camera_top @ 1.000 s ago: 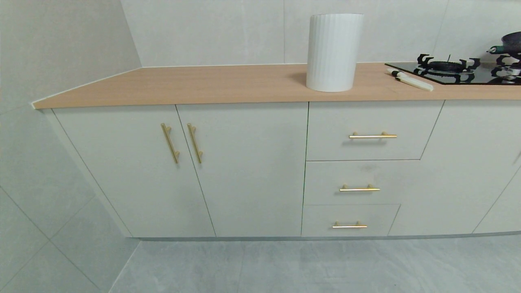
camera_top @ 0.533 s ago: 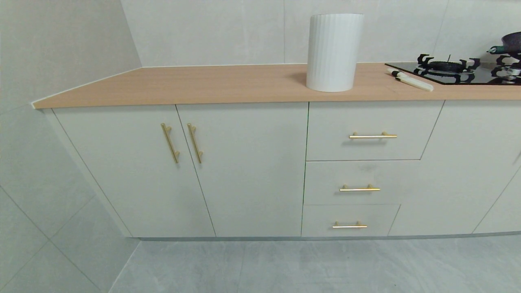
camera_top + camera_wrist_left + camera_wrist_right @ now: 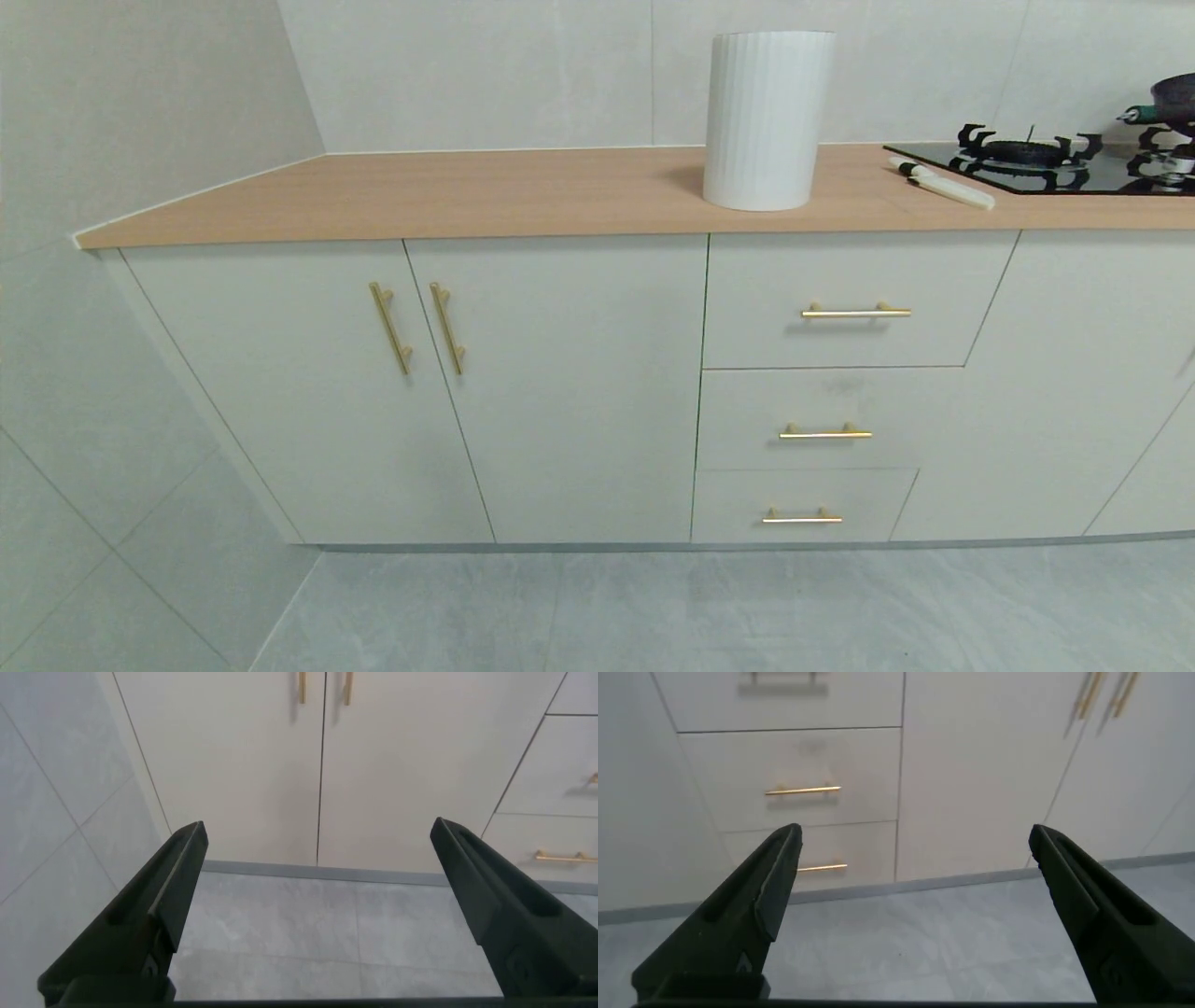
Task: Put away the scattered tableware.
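Observation:
A white knife-like utensil [image 3: 941,184] with a dark band lies on the wooden countertop [image 3: 467,191], to the right beside the hob. A tall white ribbed container [image 3: 766,119] stands on the same counter. My left gripper [image 3: 318,840] is open, held low above the grey floor in front of the double cabinet doors [image 3: 322,756]. My right gripper [image 3: 913,840] is open too, low before the drawers [image 3: 803,789], with nothing between its fingers.
A black gas hob [image 3: 1036,163] with a dark pan [image 3: 1172,98] sits at the counter's right end. Below are two doors with gold handles [image 3: 415,327] and three drawers [image 3: 840,313]. A tiled wall closes the left side; grey floor [image 3: 653,607] lies in front.

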You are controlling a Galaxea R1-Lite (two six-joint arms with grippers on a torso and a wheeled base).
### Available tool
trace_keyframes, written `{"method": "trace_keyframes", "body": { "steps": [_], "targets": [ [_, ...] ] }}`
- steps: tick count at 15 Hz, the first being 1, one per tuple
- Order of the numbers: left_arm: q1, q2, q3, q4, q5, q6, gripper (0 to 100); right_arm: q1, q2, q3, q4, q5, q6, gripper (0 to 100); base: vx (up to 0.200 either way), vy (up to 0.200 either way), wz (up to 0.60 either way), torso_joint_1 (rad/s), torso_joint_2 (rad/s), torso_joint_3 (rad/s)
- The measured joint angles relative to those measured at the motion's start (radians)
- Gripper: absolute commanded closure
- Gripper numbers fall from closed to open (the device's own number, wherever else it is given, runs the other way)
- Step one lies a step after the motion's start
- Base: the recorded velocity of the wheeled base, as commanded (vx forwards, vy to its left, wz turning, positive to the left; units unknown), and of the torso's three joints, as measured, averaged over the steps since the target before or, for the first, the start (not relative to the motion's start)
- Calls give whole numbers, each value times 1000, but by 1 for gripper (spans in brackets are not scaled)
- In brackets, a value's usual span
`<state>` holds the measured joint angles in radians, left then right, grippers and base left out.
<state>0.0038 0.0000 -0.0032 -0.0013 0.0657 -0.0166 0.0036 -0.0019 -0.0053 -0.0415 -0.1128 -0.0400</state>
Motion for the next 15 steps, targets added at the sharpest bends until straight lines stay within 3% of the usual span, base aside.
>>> {"method": "trace_keyframes", "body": {
  "steps": [1,2,11,15],
  "targets": [
    [0,0,1,0,0,0,0,0,0,1,27,88,15,0,0,0,0,0,0,0],
    [0,0,1,0,0,0,0,1,0,3,34,102,30,0,0,0,0,0,0,0],
    [-1,0,1,0,-5,3,0,1,-1,5,40,102,46,0,0,0,0,0,0,0],
    [-1,0,0,0,-7,3,0,1,-1,5,41,108,42,0,200,0,0,6,2,4]
  ]
}}
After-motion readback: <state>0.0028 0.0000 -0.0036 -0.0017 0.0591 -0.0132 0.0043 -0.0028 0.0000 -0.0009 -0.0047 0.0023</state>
